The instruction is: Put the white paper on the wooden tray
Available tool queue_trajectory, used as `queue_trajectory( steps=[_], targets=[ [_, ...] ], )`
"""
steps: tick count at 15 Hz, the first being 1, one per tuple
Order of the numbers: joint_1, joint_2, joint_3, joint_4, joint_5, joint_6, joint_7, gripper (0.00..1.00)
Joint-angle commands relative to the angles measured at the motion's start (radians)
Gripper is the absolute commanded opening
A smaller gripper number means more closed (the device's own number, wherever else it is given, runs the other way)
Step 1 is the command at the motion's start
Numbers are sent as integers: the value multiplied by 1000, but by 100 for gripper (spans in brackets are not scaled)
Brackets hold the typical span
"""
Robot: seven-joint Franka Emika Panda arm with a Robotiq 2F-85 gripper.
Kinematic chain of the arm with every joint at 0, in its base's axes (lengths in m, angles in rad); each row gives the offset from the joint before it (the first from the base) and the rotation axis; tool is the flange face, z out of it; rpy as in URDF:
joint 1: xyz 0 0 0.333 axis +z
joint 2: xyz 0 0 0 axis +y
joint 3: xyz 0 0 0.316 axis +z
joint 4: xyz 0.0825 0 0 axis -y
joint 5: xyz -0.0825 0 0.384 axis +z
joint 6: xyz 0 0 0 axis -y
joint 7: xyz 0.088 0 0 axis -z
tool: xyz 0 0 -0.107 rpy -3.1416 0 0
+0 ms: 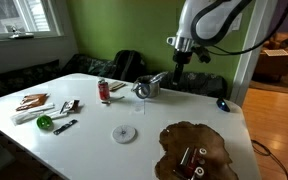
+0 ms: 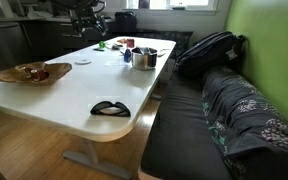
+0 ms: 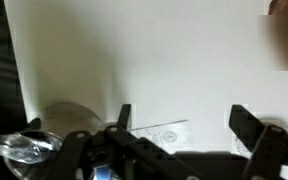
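Landmark: wooden tray [image 1: 179, 135] at near corner of table [image 1: 84, 150], no paper on it yet. Well beyond tray, gripper [image 1: 178, 56] raised, jaws spread, presumably lining up a pick. Beneath it, white paper [image 3: 164, 131]: likely that faint flat outline, well apart from tray.

The wooden tray [image 1: 179, 135], dark brown, glossy, with a wavy outline, lies flat at the near right of the bench in an exterior view. The white paper [image 3: 166, 131] lies flat on bare bench (edges faint, white on white), not on the tray.
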Motion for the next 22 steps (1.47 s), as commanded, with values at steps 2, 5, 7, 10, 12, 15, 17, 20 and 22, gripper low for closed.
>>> queue_trajectory(
  steps=[2,5,7,10,12,15,17,20,22],
  targets=[
    [82,291,-9,286,-189,-54,-24,100],
    [144,465,-26,462,-293,-8,-24,100],
    [121,396,-4,384,-263,-15,-13,100],
    [146,504,-6,498,-276,-15,-20,100],
    [171,533,-46,527,-287,38,55,100],
    [155,611,-60,598,-264,174,108,100],
    [126,662,-41,655,-232,197,90,100],
    [81,726,23,727,-180,132,37,100],
    [53,759,67,763,-150,105,-2,100]
  ],
)
